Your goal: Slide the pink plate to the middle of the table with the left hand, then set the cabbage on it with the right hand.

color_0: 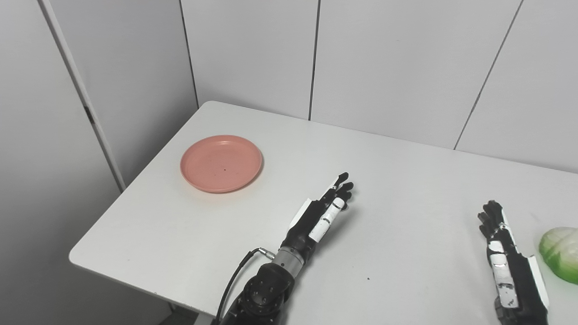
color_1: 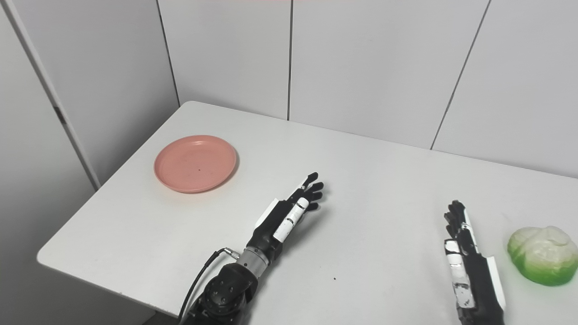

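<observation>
Left eye view, step: we judge the slide not yet begun; pink plate (color_0: 221,163) lies near the desk's (color_0: 397,243) far-left corner; we would bring the left robot hand (color_0: 326,208) to its outer rim and push flat toward the middle
Left eye view, left robot hand: fingers extended, holding nothing, well apart from the plate
Right eye view, right robot hand (color_1: 465,248): fingers straight, empty, near the cabbage (color_1: 544,255), not touching

No readable text, label, brand, number or sign anywhere in either view.
</observation>
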You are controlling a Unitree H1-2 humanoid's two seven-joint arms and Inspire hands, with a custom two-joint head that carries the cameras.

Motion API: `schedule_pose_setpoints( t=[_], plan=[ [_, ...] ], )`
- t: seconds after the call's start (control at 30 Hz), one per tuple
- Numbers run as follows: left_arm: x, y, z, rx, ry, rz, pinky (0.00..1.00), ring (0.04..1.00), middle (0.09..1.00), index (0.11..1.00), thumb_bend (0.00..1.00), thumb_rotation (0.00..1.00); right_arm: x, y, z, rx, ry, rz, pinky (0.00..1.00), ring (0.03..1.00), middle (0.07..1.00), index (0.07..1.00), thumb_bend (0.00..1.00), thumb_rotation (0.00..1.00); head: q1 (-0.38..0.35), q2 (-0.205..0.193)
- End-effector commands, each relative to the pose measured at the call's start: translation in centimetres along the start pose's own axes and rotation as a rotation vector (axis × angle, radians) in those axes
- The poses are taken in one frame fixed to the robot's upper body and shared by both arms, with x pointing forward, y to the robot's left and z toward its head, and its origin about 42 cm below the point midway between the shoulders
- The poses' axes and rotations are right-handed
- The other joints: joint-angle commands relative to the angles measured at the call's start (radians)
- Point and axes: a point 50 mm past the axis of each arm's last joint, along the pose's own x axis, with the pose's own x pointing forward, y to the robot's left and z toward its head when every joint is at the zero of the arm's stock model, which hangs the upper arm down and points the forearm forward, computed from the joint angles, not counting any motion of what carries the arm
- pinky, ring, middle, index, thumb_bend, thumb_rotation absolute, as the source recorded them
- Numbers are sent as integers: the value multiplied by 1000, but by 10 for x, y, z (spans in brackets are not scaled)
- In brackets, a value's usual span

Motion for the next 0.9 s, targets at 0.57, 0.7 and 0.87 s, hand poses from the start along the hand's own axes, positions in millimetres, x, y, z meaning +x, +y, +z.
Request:
schedule_pose_setpoints(
  t=[0.57, 0.7, 0.87],
  plan=[
    [-13, 8, 63, -89, -110, -13, 983, 976, 988, 988, 505, 1000, -22, 8, -18, 12, 88, -17, 991, 982, 983, 980, 270, 1000, -6, 2],
    [-8, 10, 82, -93, -141, -12, 977, 976, 985, 979, 517, 1000, -21, 8, -19, 16, 89, -22, 987, 976, 978, 973, 268, 1000, 1, 1],
    [0, 21, 105, -74, -197, 13, 969, 967, 981, 971, 535, 1000, -22, 8, -18, 10, 103, -22, 1000, 983, 979, 973, 290, 1000, 7, -7]
  ],
)
